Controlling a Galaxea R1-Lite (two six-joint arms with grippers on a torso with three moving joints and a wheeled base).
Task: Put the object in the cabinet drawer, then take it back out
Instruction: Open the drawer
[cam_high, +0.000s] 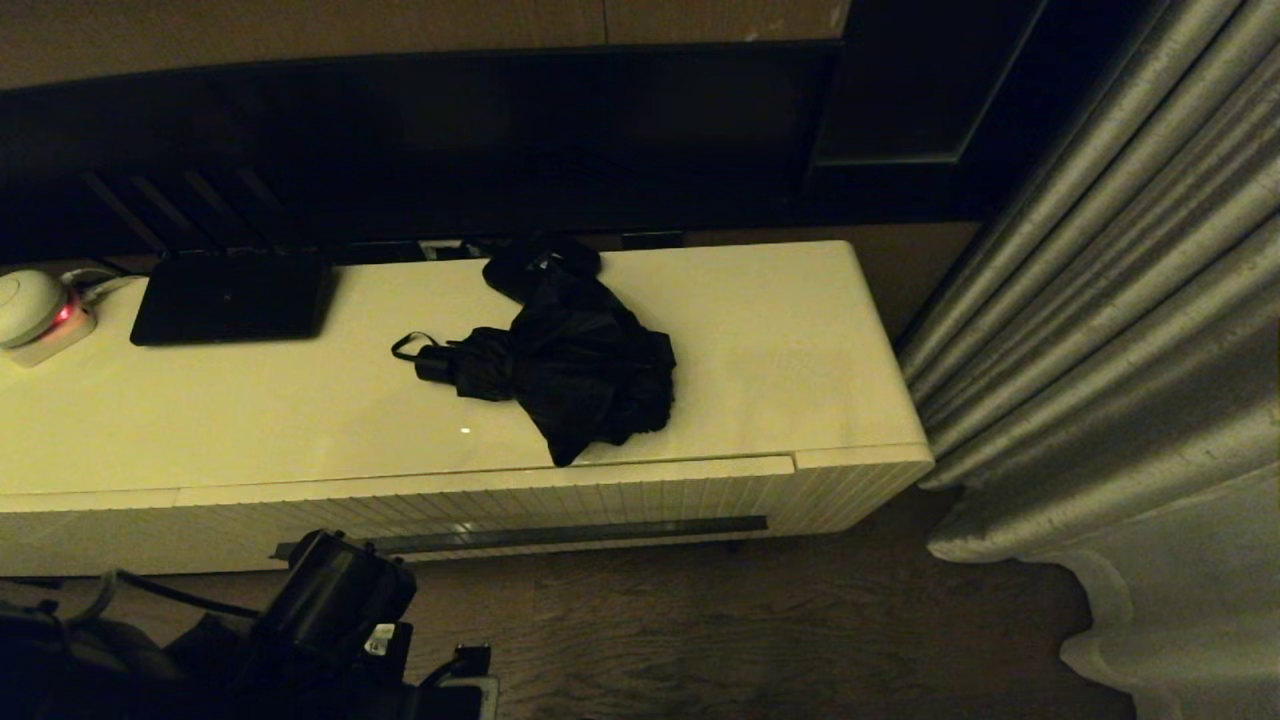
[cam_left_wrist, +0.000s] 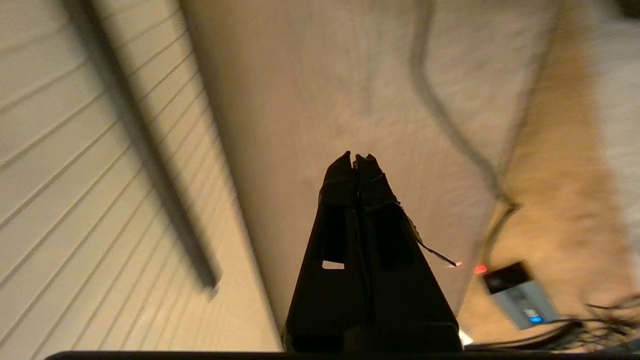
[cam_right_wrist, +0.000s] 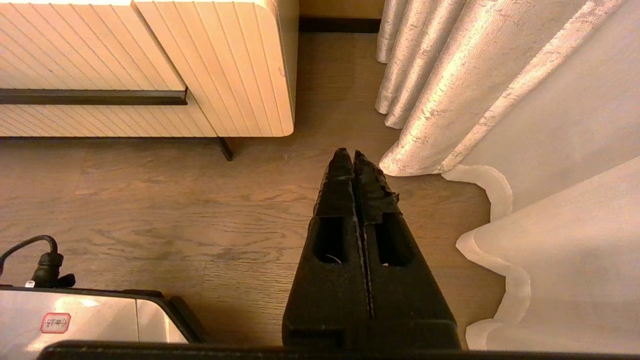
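Umbrella (cam_high: 570, 365) lies mid-frame on counter (cam_high: 250, 420), handle pointing left; closed, empty left gripper (cam_left_wrist: 356, 158) low at lower left, nearer to the drawer (cam_high: 500, 505).

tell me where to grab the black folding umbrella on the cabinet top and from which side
Probably the short black handle of the black folding umbrella, coming from above: it is the one firm, narrow part, sticking out clear toward the robot's left, while the rest is loose bunched fabric. The thin strap loop beside it looks too slack to hold.
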